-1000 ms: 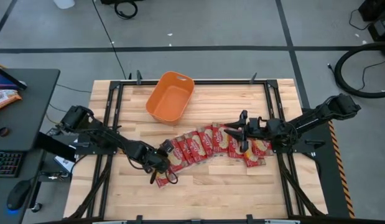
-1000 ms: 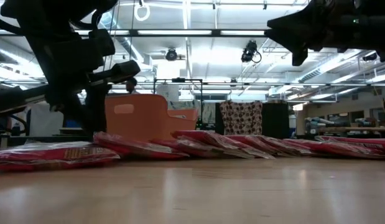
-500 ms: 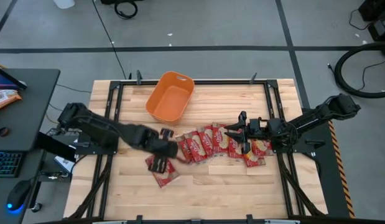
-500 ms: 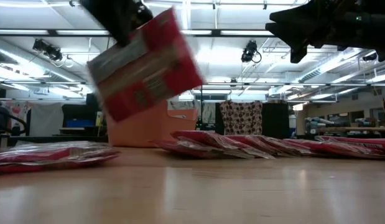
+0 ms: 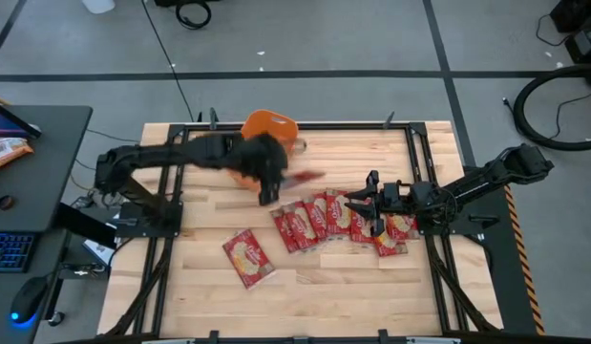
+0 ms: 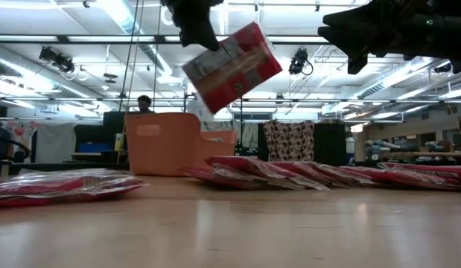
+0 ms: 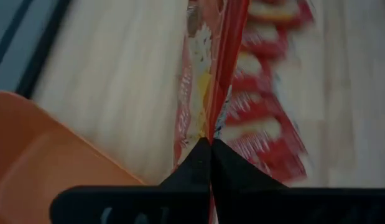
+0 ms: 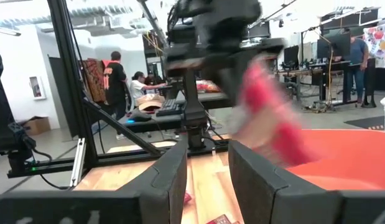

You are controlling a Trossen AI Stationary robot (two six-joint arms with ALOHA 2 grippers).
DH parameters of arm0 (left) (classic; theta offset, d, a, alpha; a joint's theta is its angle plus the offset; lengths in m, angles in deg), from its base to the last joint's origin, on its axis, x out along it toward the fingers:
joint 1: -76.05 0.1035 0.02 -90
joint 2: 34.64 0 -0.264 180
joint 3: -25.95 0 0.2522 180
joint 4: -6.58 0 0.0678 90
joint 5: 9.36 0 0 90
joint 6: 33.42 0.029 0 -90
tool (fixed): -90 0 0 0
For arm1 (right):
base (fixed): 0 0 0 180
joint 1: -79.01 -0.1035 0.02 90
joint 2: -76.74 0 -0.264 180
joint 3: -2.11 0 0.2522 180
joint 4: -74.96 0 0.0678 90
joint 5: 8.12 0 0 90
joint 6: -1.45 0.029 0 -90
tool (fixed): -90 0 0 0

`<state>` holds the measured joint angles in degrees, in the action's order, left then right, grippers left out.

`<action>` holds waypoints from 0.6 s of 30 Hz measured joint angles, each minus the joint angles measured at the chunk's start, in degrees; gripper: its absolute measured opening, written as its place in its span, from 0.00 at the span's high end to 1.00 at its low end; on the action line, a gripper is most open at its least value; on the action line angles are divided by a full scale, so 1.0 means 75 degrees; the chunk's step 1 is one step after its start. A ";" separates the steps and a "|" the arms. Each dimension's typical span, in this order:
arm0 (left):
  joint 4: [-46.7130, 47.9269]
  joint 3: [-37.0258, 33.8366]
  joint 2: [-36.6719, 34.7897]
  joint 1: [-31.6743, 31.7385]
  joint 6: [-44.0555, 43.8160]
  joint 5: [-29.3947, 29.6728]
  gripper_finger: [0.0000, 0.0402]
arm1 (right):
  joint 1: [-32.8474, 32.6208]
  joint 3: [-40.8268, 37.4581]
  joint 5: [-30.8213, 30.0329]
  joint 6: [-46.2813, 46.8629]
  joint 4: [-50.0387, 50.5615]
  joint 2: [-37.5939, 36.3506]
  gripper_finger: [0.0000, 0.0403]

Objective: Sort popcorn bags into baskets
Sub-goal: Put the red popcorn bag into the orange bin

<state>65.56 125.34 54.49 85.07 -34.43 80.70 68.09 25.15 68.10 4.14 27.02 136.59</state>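
Observation:
My left gripper (image 5: 273, 180) is shut on one red popcorn bag (image 5: 303, 177), held in the air beside the orange tub (image 5: 272, 122), whose near part the arm hides. In the low view this bag (image 6: 231, 67) hangs high above the tub (image 6: 169, 141). Several more red bags lie flat in an overlapping row (image 5: 341, 220), and one lies alone (image 5: 249, 258) toward the near-left. My right gripper (image 5: 375, 204) is open and hovers over the right end of the row. My left gripper pinches the bag by an end edge (image 7: 212, 127) between its two fingertips (image 7: 201, 155); the wrist view sees the bag edge-on. In the low view the fingers hold its upper edge (image 6: 204, 53) from above. The bag is lifted clear and hangs tilted below them.
A black metal frame (image 5: 171, 191) runs along the table's sides. A desk with a keyboard and mouse (image 5: 28, 191) stands left of the table. People stand in the room beyond (image 8: 115, 78). Bare wood (image 5: 371, 296) lies near the near edge.
My left gripper rose from the table at the row's left end with one bag in its fingers and swung up and toward the far edge, to the tub. The bag went from lying flat to hanging clear. The single bag at near-left stayed put.

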 joint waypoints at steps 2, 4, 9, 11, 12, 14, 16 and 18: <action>-0.0251 0.0000 0.0010 0.0492 0.0007 -0.0150 0.99 | 0.0000 0.0000 0.0000 -0.0146 0.0005 0.0000 0.69; -0.0305 0.0000 0.0010 0.1006 0.0012 -0.0180 0.99 | 0.0000 0.0000 0.0000 -0.0288 0.0002 0.0000 0.69; -0.0011 0.0000 0.0013 0.2286 -0.0145 -0.0149 0.99 | 0.0000 0.0000 0.0000 -0.0646 0.0005 0.0000 0.69; 0.0236 0.0004 0.0051 0.2750 -0.0309 -0.0146 0.99 | 0.0000 0.0000 0.0000 -0.0794 0.0008 0.0000 0.69; 0.0352 0.0011 0.0100 0.2939 -0.0414 -0.0151 0.99 | 0.0000 0.0000 0.0000 -0.0881 0.0007 0.0000 0.69; 0.0684 0.0012 0.0233 0.3305 -0.0585 -0.0176 0.99 | 0.0000 0.0000 0.0000 -0.1160 0.0008 0.0000 0.69; 0.0804 0.0012 0.0418 0.3530 -0.0795 -0.0238 0.99 | 0.0000 0.0000 0.0000 -0.1529 0.0010 0.0000 0.69; 0.0799 0.0012 0.0605 0.3710 -0.0948 -0.0314 0.99 | 0.0000 0.0000 0.0001 -0.1746 0.0013 0.0000 0.69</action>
<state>71.56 125.42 59.03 112.89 -41.54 78.34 68.09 25.15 68.11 -8.95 27.11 136.59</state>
